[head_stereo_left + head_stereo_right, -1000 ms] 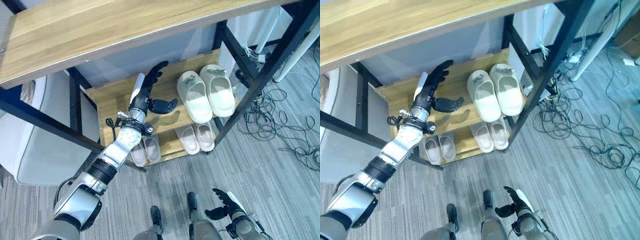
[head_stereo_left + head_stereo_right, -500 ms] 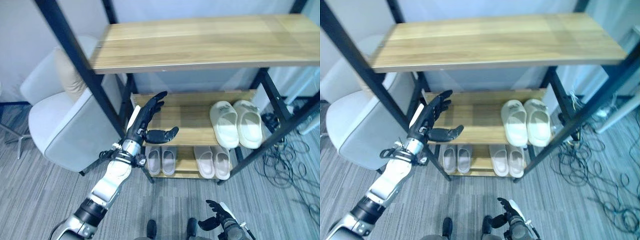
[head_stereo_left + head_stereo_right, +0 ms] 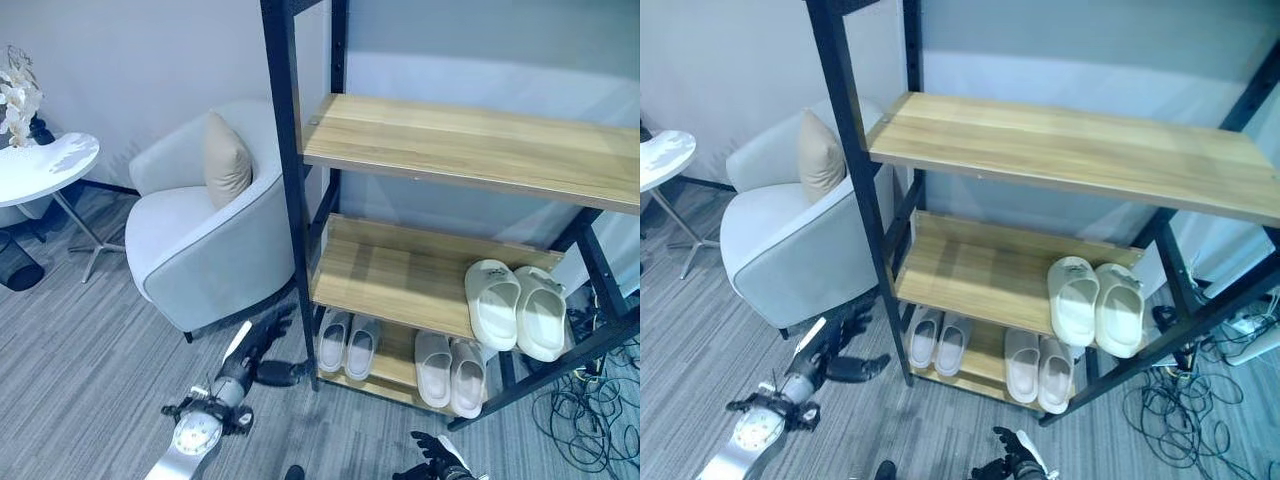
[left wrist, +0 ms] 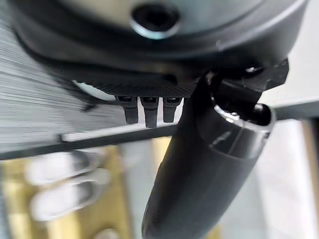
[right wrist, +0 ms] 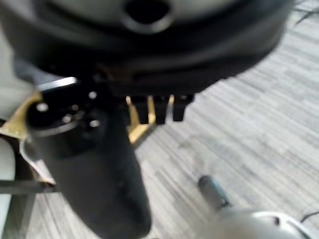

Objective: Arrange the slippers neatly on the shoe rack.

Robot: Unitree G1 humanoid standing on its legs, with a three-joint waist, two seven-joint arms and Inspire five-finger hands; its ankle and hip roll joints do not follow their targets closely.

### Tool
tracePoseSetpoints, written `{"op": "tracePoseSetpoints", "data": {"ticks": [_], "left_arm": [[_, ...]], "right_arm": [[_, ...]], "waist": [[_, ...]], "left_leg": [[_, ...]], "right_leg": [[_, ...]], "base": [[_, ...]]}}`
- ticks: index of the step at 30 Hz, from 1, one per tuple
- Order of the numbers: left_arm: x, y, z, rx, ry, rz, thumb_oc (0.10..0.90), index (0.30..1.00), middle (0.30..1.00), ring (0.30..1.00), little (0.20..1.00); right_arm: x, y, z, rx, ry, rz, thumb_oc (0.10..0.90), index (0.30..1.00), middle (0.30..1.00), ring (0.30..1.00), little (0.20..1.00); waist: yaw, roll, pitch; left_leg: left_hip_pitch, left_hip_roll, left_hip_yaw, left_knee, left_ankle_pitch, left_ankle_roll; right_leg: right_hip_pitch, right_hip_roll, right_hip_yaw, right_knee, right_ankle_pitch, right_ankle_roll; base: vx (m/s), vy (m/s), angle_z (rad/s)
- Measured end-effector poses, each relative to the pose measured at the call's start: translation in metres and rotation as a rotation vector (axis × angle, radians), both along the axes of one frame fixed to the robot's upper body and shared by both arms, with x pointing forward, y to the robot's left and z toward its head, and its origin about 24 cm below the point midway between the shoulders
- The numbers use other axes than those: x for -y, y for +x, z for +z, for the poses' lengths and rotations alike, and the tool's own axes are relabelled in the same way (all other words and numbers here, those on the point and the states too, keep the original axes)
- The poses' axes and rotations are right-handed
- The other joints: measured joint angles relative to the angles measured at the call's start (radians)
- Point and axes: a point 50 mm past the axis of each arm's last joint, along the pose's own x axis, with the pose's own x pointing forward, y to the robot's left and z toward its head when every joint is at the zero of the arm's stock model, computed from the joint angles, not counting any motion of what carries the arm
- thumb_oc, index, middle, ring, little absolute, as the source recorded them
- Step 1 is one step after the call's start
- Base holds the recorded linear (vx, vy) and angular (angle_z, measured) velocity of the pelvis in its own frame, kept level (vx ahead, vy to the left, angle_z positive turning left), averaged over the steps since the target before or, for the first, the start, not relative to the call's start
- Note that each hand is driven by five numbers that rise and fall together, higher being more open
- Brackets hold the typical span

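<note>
Since earlier my left hand point(image 3: 262, 352) dropped floorward, fingers spread, empty; slippers point(image 3: 515, 314) beyond them look light, soft, best pinched heel-side.

The left hand point(image 4: 199, 164) is seen from very close, its dark bulk along one edge, with the thick dark thumb point(image 4: 194, 184) standing out and short straight fingers point(image 4: 149, 112) in a row beside it. Nothing is held. Past the hand, a blurred pair of pale slippers point(image 4: 62, 191) is seen lying on a yellowish wooden shelf point(image 4: 112, 199), beside a dark rack bar point(image 4: 99, 139).
</note>
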Motion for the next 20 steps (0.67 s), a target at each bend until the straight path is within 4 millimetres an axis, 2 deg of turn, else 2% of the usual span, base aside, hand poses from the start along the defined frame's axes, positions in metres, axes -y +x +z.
{"op": "tracePoseSetpoints", "data": {"ticks": [3, 4, 6, 7, 9, 10, 12, 14, 18, 20], "left_arm": [[-0.011, -0.011, -0.021, -0.088, 0.065, 0.031, 0.8, 0.9, 0.9, 0.9, 0.9], [-0.02, -0.022, -0.038, -0.169, 0.109, 0.054, 0.8, 0.9, 0.9, 0.9, 0.9], [-0.028, -0.03, -0.049, -0.23, 0.15, 0.068, 0.8, 0.9, 0.9, 0.9, 0.9], [-0.036, -0.042, -0.067, -0.314, 0.193, 0.096, 0.8, 0.9, 0.9, 0.9, 0.9], [-0.044, -0.062, -0.086, -0.443, 0.248, 0.122, 0.8, 0.9, 0.9, 0.9, 0.9], [-0.046, -0.066, -0.09, -0.468, 0.26, 0.126, 0.8, 0.9, 0.9, 0.9, 0.9], [-0.048, -0.088, -0.111, -0.604, 0.311, 0.154, 0.8, 0.9, 0.9, 0.9, 0.9], [-0.048, -0.104, -0.121, -0.682, 0.333, 0.166, 0.8, 0.9, 0.9, 0.9, 0.9], [-0.047, -0.112, -0.129, -0.738, 0.366, 0.2, 0.8, 0.9, 0.9, 0.9, 0.9], [-0.048, -0.113, -0.131, -0.755, 0.392, 0.2, 0.8, 0.9, 0.9, 0.9, 0.9]], "right_arm": [[0.002, -0.004, -0.001, -0.014, -0.004, -0.008, 0.8, 0.9, 0.9, 0.9, 0.9], [0.003, -0.009, -0.004, -0.036, -0.01, -0.013, 0.8, 0.9, 0.9, 0.9, 0.9], [0.005, -0.013, -0.004, -0.044, -0.011, -0.025, 0.8, 0.9, 0.9, 0.9, 0.9], [0.007, -0.016, -0.005, -0.052, -0.014, -0.039, 0.8, 0.9, 0.9, 0.9, 0.9], [0.008, -0.019, -0.006, -0.062, -0.016, -0.048, 0.8, 0.9, 0.9, 0.9, 0.9], [0.009, -0.02, -0.006, -0.066, -0.017, -0.049, 0.8, 0.9, 0.9, 0.9, 0.9], [0.011, -0.026, -0.008, -0.096, -0.028, -0.057, 0.8, 0.9, 0.9, 0.9, 0.9], [0.013, -0.032, -0.01, -0.118, -0.034, -0.063, 0.8, 0.9, 0.9, 0.9, 0.9], [0.015, -0.034, -0.01, -0.125, -0.039, -0.076, 0.8, 0.9, 0.9, 0.9, 0.9], [0.015, -0.034, -0.011, -0.125, -0.039, -0.076, 0.8, 0.9, 0.9, 0.9, 0.9]], "waist": [[-0.001, -0.011, -0.013], [-0.001, -0.022, -0.024], [-0.002, -0.031, -0.03], [-0.005, -0.033, -0.037], [-0.013, -0.036, -0.041], [-0.013, -0.036, -0.042], [-0.033, -0.035, -0.048], [-0.038, -0.033, -0.05], [-0.045, -0.024, -0.057], [-0.061, -0.019, -0.067]], "left_leg": [[0.0, 0.0, -0.001, 0.0, 0.0, 0.0], [0.0, 0.001, -0.001, 0.0, 0.0, 0.0], [-0.001, 0.0, -0.001, 0.0, 0.0, 0.001], [0.001, 0.0, 0.003, 0.0, -0.001, 0.003], [0.002, -0.001, 0.008, -0.002, -0.008, 0.012], [0.002, 0.0, 0.008, -0.001, -0.008, 0.013], [0.001, -0.002, 0.012, 0.0, -0.009, 0.015], [0.002, -0.001, 0.019, 0.0, -0.01, 0.016], [0.01, 0.001, 0.038, -0.001, -0.009, 0.018], [0.017, 0.001, 0.046, -0.002, -0.012, 0.021]], "right_leg": [[0.001, 0.0, -0.001, 0.0, 0.0, 0.0], [0.001, 0.0, -0.001, 0.0, 0.0, 0.0], [0.0, 0.0, 0.0, 0.0, 0.0, 0.0], [0.0, 0.0, 0.005, 0.0, 0.0, -0.001], [-0.002, -0.001, 0.01, 0.0, 0.0, -0.001], [-0.002, -0.001, 0.01, 0.0, -0.001, -0.002], [-0.006, -0.002, 0.014, 0.0, -0.002, -0.005], [-0.008, -0.002, 0.022, 0.0, 0.0, -0.003], [-0.009, 0.0, 0.041, 0.0, 0.003, -0.004], [-0.009, 0.001, 0.051, 0.0, 0.003, -0.004]], "base": [[0.0, 0.0, 0.0], [0.0, 0.042, 0.0], [0.0, 0.044, -0.02], [0.0, 0.045, -0.07], [0.0, 0.059, -0.08], [0.01, 0.044, -0.03], [0.0, 0.019, -0.03], [0.01, 0.042, -0.11], [0.02, 0.034, -0.14], [0.02, 0.027, -0.11]]}}
